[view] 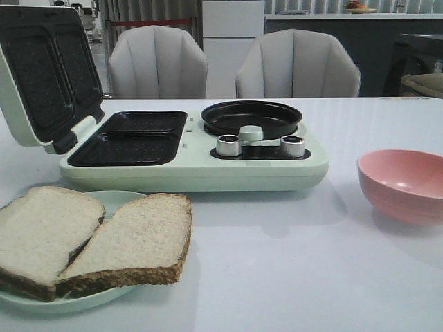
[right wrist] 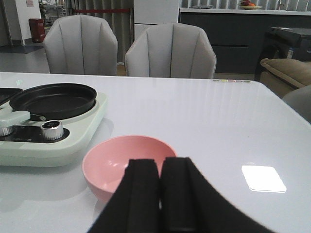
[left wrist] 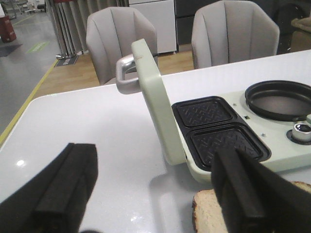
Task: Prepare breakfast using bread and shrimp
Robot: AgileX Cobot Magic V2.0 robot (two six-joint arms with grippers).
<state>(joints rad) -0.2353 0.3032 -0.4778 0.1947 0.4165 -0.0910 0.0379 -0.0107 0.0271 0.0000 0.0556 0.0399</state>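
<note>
Two bread slices [view: 90, 238] lie overlapping on a pale green plate [view: 104, 297] at the front left of the white table [view: 277, 277], just in front of the breakfast maker [view: 201, 162]. In the left wrist view, the left gripper [left wrist: 150, 189] hovers with its fingers [left wrist: 243, 189] spread wide apart, one finger above a slice's corner [left wrist: 209, 213]. The right gripper [right wrist: 160, 194] has its fingers pressed together, empty, short of the near rim of the pink bowl [right wrist: 116, 165]. The bowl's interior shows no contents. The appliance lid [view: 41, 76] stands raised; both sandwich plates [view: 131, 138] and the round black pan [view: 250, 117] lie exposed. Two silver knobs [view: 228, 145] sit at the front. Two grey chairs [view: 297, 66] stand behind the table.
</note>
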